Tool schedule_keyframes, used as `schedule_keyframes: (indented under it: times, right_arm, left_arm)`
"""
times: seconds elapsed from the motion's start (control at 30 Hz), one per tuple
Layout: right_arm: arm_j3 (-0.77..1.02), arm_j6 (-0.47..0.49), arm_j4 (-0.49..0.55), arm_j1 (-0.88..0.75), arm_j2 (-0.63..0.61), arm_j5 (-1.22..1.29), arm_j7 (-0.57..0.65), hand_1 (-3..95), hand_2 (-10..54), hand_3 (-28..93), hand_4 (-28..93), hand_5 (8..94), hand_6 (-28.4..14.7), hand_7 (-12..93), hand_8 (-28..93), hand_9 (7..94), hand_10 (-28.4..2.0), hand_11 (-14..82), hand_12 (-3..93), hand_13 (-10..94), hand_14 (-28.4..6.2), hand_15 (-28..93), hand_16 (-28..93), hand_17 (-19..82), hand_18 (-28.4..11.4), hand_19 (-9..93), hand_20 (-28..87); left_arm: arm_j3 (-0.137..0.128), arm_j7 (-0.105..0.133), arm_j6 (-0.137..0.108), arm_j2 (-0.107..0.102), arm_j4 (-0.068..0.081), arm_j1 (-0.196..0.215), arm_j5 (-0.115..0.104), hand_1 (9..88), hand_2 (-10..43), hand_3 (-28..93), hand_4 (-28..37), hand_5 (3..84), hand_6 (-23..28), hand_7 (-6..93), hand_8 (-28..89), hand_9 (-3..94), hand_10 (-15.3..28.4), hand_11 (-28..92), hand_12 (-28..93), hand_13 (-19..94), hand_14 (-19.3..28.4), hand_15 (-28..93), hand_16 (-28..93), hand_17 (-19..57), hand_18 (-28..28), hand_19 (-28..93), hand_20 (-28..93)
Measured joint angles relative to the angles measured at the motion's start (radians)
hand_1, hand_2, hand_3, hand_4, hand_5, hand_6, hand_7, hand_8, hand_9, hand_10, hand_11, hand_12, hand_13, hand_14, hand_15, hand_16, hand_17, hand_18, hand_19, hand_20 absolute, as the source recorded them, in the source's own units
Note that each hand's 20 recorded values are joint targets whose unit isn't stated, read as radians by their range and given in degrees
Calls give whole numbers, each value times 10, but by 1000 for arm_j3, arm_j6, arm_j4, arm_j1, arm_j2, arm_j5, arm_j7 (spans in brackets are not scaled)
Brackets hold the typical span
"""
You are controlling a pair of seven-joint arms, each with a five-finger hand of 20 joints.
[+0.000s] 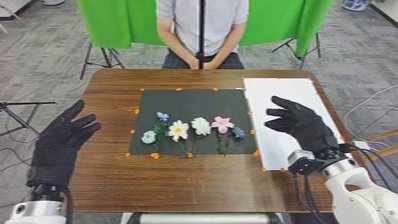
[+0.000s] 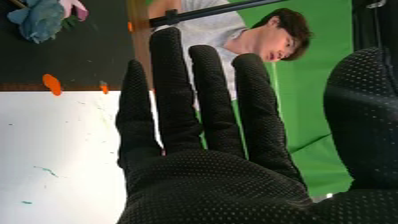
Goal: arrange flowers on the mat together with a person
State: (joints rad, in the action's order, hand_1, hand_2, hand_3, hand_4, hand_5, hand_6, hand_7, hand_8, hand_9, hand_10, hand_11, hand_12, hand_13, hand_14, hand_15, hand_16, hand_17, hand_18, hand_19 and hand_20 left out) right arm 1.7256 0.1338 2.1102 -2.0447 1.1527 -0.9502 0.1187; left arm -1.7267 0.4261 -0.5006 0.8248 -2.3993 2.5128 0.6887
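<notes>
On the dark mat [image 1: 188, 102] in the head view lie several flowers in a row: a pale blue one [image 1: 149, 136], a small blue one [image 1: 163, 116], a white one with a yellow centre [image 1: 179, 130], a cream one [image 1: 202, 126], a pink one [image 1: 222, 124] and a blue one [image 1: 238, 132]. My left hand [image 1: 59, 141] is open, left of the mat. Over the white sheet, right of the mat, my right hand [image 1: 305, 123] holds nothing. In the right wrist view my right hand [image 2: 202, 180] has its fingers straight, with the blue flower [image 2: 40, 20] lying apart from it.
The white sheet [image 1: 274, 94] lies on the brown table [image 1: 115, 185] beside the mat. Orange tape pieces mark the mat's edges. A dark vertical pole [image 1: 202, 30] stands at the table's far edge, with a green backdrop [image 1: 111, 20] behind.
</notes>
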Motion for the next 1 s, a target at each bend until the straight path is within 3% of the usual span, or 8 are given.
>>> schedule_keyframes:
  times: [1.0]
  right_arm:
    - [1,12,-2,2,3,0,3,274,6,731,-283,470,5,142,-117,503,-137,159,146,431,-160,472,99,100,-192,527,175]
  left_arm:
    - [4,4,-3,-2,-1,-2,1,191,81,769,-283,339,65,133,-105,326,196,262,87,219,268,538,-117,-104,209,493,95]
